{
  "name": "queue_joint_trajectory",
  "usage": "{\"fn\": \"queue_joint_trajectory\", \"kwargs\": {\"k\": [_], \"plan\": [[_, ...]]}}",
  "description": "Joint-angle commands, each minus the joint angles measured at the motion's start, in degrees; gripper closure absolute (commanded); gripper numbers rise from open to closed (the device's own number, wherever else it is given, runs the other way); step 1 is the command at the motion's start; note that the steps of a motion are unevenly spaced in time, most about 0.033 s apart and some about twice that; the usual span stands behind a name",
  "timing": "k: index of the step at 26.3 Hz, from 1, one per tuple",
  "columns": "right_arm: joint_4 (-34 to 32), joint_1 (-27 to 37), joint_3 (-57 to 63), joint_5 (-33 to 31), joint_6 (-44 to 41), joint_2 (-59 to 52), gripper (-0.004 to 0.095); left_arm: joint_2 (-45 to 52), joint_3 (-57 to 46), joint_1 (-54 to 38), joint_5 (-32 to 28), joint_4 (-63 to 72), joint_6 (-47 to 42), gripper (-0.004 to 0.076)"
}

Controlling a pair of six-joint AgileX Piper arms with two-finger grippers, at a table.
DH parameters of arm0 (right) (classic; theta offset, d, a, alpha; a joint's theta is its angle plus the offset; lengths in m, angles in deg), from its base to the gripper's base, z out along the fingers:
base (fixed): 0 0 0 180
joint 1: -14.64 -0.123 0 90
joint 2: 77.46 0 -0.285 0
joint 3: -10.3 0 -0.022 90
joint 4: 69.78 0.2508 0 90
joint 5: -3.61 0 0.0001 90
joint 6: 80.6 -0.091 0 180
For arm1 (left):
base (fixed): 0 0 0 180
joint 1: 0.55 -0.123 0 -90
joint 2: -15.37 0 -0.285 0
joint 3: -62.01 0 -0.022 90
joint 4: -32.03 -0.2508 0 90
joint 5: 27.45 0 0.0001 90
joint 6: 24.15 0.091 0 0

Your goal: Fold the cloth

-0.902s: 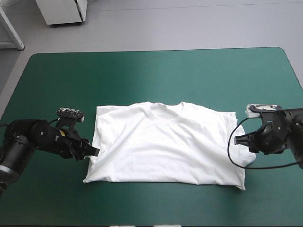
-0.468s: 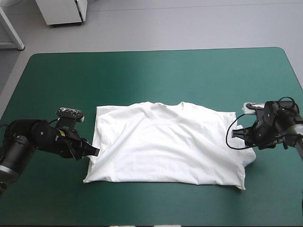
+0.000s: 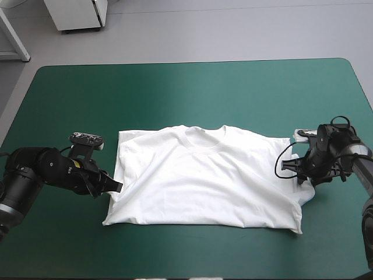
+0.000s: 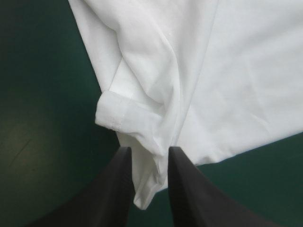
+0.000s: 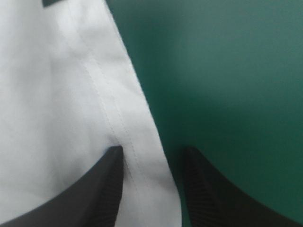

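The white T-shirt (image 3: 204, 181) lies spread flat mid-table, collar toward the far edge and its lower part folded under into a straight near edge. At its left edge, my left gripper (image 3: 118, 187) hovers above a bunched fold by the rolled sleeve (image 4: 123, 116); in the left wrist view this gripper (image 4: 149, 151) is partly open with cloth (image 4: 227, 71) below the fingers. At the shirt's right sleeve, my right gripper (image 3: 285, 167) sits low; in the right wrist view this gripper (image 5: 152, 150) is open, fingers either side of the stitched hem (image 5: 118, 127).
The teal-green cover (image 3: 186, 93) shows bare in a wide band beyond the shirt and in a narrower strip along the near edge. The table's rounded right corner (image 3: 349, 64) lies beyond my right arm.
My right gripper has moved down and slightly left, onto the shirt's right sleeve hem. The left gripper and the shirt have stayed put.
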Motion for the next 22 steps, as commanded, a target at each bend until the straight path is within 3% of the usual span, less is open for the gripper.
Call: {"fn": "queue_joint_trajectory", "kwargs": {"k": [1,3,7,17,22], "plan": [[-0.6,0.4,-1.4,0.7,0.1,-0.9,0.0565,1.1,1.8,0.2,-1.3,1.2,-0.3,0.0527],[-0.6,0.4,-1.3,0.7,0.0,-0.7,0.0642,1.1,1.8,0.2,-1.4,1.2,-0.3,0.0528],[-0.6,0.4,-1.3,-1.3,-0.1,-0.6,0.093,1.1,1.8,0.2,-2.2,1.1,-0.3,0.0535],[1.3,0.3,-5.6,-4.9,0.7,-6.0,0.0925,1.1,1.8,0.2,-3.6,1.0,0.1,0.0535],[12.0,0.3,-9.3,-7.5,5.6,-9.1,0.0924,1.1,1.8,0.2,-4.5,1.0,0.1,0.0535]]}}
